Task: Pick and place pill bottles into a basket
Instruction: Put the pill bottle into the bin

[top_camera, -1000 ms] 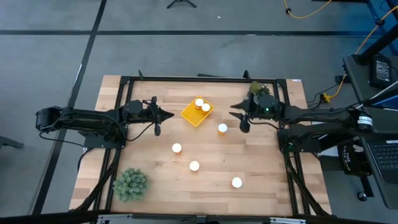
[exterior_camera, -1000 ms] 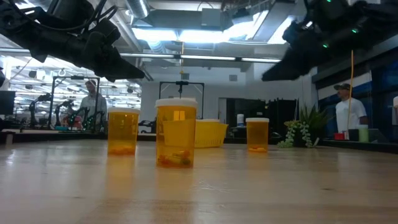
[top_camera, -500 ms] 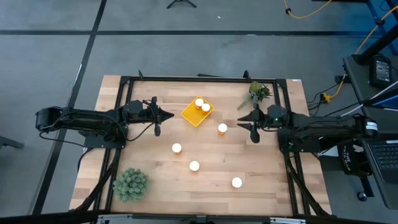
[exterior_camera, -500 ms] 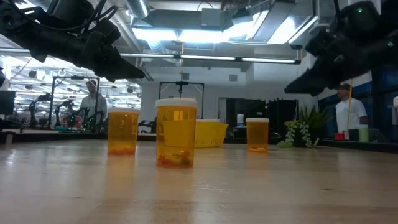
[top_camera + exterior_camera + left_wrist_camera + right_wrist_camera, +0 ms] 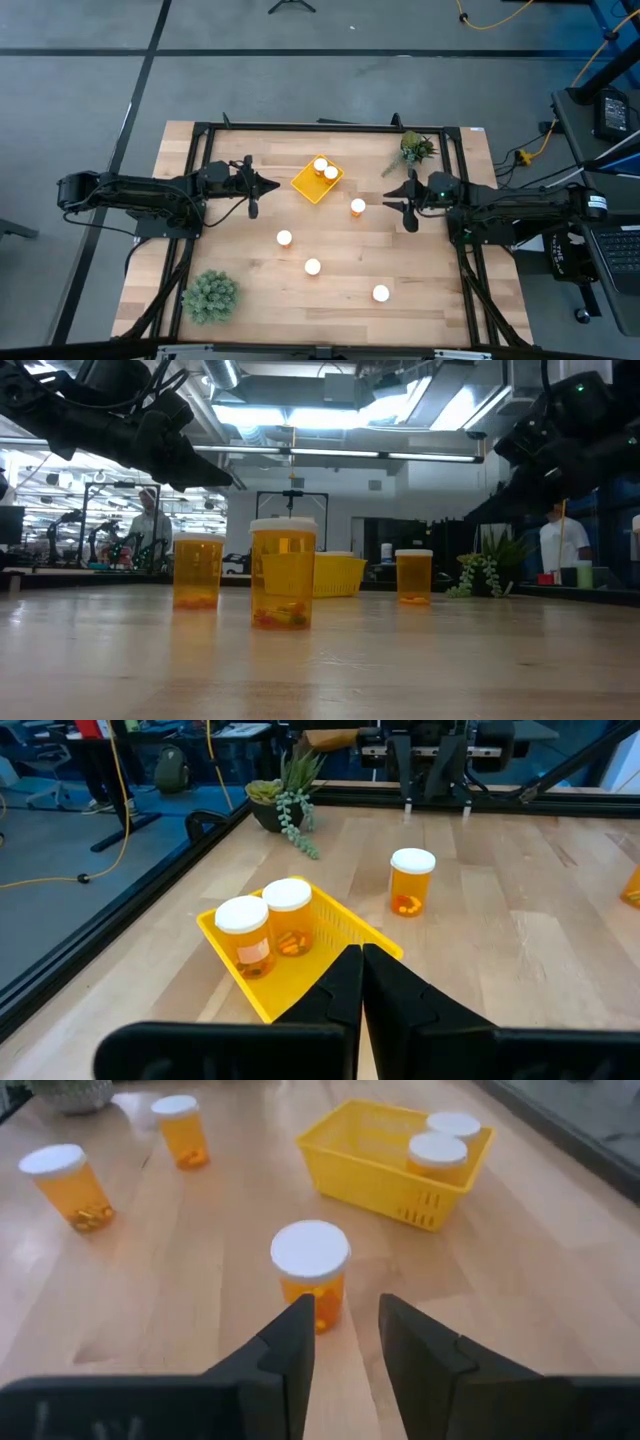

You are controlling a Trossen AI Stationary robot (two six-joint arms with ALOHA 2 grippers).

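Note:
The yellow basket (image 5: pixel 312 184) stands at the table's far middle with two white-capped orange pill bottles (image 5: pixel 321 165) in it. Several more bottles stand on the table: one (image 5: pixel 358 206) just right of the basket and others (image 5: pixel 284 238) (image 5: pixel 312 267) (image 5: pixel 381 293) nearer the front. My right gripper (image 5: pixel 392 205) is open, above the table just right of the first bottle, which stands in front of its fingers (image 5: pixel 311 1270) without touching them. My left gripper (image 5: pixel 272 185) is shut and empty, left of the basket (image 5: pixel 300 945).
A round green plant (image 5: pixel 210 295) stands at the near left corner, and a trailing plant (image 5: pixel 415 148) at the far right. Black frame rails (image 5: pixel 330 127) run along the table's edges. People (image 5: pixel 150 520) stand in the room beyond.
My right gripper has gone from beside the trailing plant toward the table's near edge and a little to the right, ending level with the bottle right of the basket. Bottles and basket have stayed put.

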